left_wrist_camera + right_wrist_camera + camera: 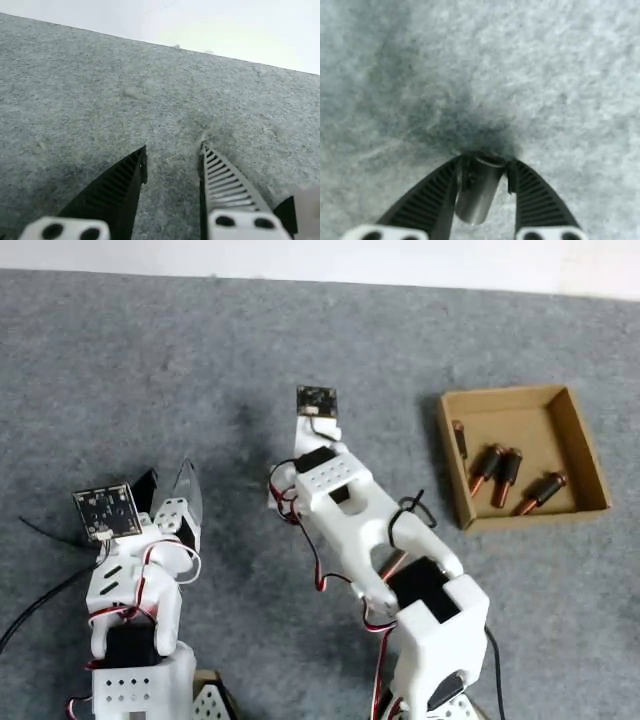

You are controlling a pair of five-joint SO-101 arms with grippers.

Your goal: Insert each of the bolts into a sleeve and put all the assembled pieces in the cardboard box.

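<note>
Right gripper pinches a metal sleeve, its tip lost in shadow. Left gripper gapes empty, lower left. Several pieces, details unclear, lie in the cardboard box, right.

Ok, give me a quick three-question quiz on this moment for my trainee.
1. True or false: the left gripper is shut on a bolt.
2. How many pieces lie in the box? A two, B four, C six.
3. Fill in: the right gripper is shut on a metal ____.
Key: 1 false, its fingers are open and empty; 2 B; 3 cylinder.
</note>
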